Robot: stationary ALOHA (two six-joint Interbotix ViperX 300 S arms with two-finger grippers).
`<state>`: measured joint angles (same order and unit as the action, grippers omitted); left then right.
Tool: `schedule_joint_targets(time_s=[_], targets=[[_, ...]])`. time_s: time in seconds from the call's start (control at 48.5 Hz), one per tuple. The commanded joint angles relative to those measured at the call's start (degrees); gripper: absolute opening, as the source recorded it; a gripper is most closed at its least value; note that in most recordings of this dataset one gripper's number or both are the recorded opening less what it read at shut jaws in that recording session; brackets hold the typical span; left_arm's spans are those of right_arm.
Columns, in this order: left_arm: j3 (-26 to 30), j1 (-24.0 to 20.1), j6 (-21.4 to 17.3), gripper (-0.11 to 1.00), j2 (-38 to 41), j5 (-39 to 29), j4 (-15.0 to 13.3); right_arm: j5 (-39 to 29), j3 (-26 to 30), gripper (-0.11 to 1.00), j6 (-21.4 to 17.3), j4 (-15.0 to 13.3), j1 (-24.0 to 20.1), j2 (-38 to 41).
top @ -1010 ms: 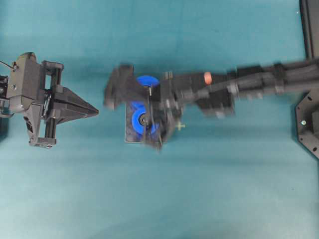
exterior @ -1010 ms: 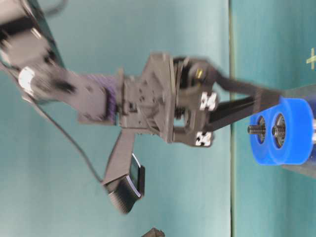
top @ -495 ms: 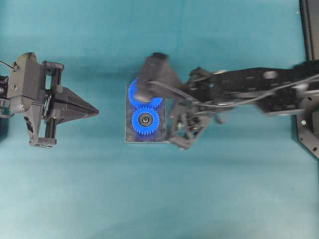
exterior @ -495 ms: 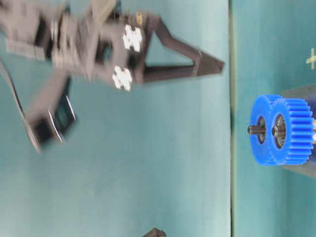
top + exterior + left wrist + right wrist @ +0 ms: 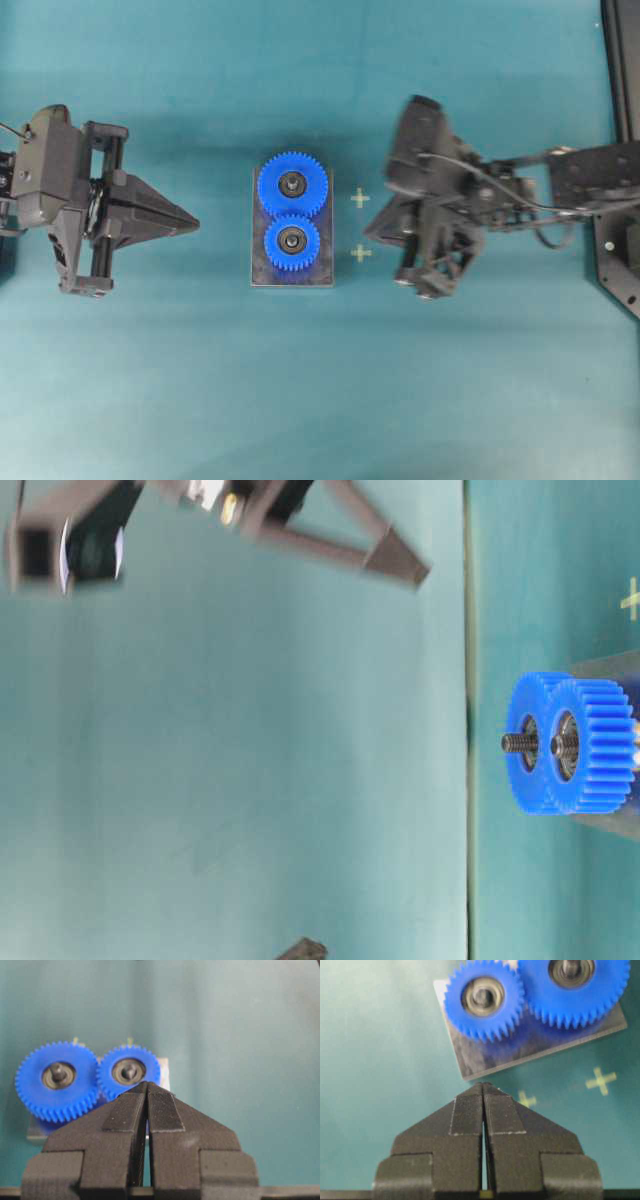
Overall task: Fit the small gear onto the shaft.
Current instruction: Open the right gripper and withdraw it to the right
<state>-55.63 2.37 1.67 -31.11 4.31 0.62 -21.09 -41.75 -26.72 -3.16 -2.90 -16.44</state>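
The small gear (image 5: 292, 242) sits on the dark plate (image 5: 322, 275), its teeth meshed with the larger blue gear (image 5: 292, 185). The shaft (image 5: 292, 241) shows only as a silver tip in the small gear's hub. My left gripper (image 5: 194, 224) is shut and empty, left of the plate. My right gripper (image 5: 368, 232) is shut and empty, right of the plate and raised. The left wrist view shows the small gear (image 5: 129, 1071) just past the shut fingertips (image 5: 146, 1085). The right wrist view shows the small gear (image 5: 483, 999) on the plate (image 5: 520, 1055), beyond the shut gripper (image 5: 482, 1085).
Two yellow cross marks (image 5: 360, 199) (image 5: 360, 253) lie on the teal mat between the plate and my right gripper. A black frame (image 5: 620, 60) stands at the right edge. In the table-level view both gears (image 5: 570, 745) stand at the right and my right gripper (image 5: 400, 568) is high.
My right gripper was over the plate around the gears, then lifted away and drew back to the right, now shut. The small gear stays on the shaft. The left arm has not moved.
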Motion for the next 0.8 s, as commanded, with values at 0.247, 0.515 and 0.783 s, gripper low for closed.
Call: schedule_joint_targets(time_s=[0.247, 0.515, 0.783], targets=[[-1.49, 0.18, 0.0, 0.0, -1.23, 6.68, 0.18, 15.73, -8.88, -0.01, 4.48, -0.35, 0.26, -7.47], [-2.37, 0.18, 0.26, 0.0, -1.85, 6.59, 0.18, 24.52, -15.56, -0.01, 8.7, -0.35, 0.26, -11.78], [-2.81, 0.26, 0.53, 0.0, -2.46, 6.59, 0.18, 27.33, -19.42, -0.01, 9.49, -0.26, 2.02, -14.77]])
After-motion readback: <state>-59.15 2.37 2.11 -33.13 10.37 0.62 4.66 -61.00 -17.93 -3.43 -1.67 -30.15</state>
